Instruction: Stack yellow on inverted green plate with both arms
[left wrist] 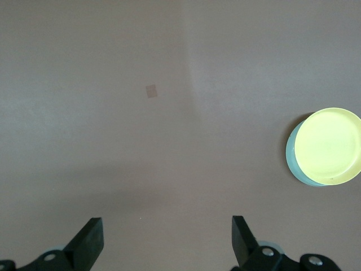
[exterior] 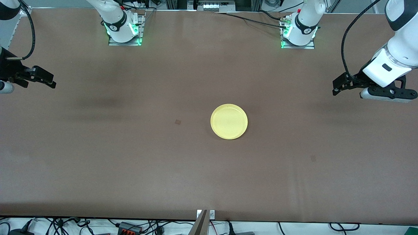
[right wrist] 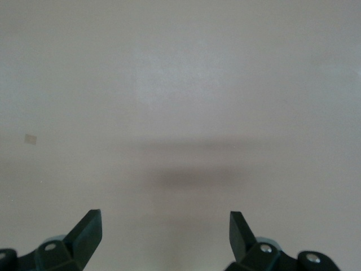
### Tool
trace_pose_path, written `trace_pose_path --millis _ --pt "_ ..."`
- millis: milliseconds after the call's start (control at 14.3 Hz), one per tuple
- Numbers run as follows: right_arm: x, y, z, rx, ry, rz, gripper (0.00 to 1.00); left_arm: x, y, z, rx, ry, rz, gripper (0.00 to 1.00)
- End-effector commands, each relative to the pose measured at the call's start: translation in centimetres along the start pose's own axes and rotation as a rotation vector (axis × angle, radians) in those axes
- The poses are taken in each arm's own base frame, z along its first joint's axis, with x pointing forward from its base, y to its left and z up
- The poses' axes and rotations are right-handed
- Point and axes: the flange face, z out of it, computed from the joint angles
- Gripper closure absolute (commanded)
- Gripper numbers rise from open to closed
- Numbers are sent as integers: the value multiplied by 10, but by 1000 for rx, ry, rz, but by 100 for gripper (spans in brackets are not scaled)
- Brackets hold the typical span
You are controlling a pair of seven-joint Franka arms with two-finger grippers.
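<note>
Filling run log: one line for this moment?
yellow plate stacked on green plate | left claw open, waiting | right claw open, waiting

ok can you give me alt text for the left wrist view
A yellow plate sits on a pale green plate whose edge peeks out beneath it, on a brown table. The left gripper hangs above the table, fingers wide open and empty.

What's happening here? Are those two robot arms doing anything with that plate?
Nothing is being handled right now. The yellow plate sits on a green plate mid-table, so the stack looks finished. The left gripper and the right gripper wait over bare table at their own ends, jaws open and empty.
</note>
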Motion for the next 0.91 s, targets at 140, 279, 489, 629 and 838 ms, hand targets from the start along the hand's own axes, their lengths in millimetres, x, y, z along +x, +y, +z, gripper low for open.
trace_pose_path --millis 140,279,489,629,838 --pt "-6 0 2 -18 -9 -19 0 1 -1 -5 24 3 12 0" --pt "-4 1 6 -26 -15 -20 0 1 -3 -4 24 1 9 0" --pt "-4 0 8 -28 -19 -22 0 1 -2 -4 24 1 10 0" --pt "-4 -3 6 -33 -14 -28 0 1 -2 -4 24 1 10 0" --pt "-4 0 6 -33 -14 -24 0 1 -1 -5 24 3 12 0"
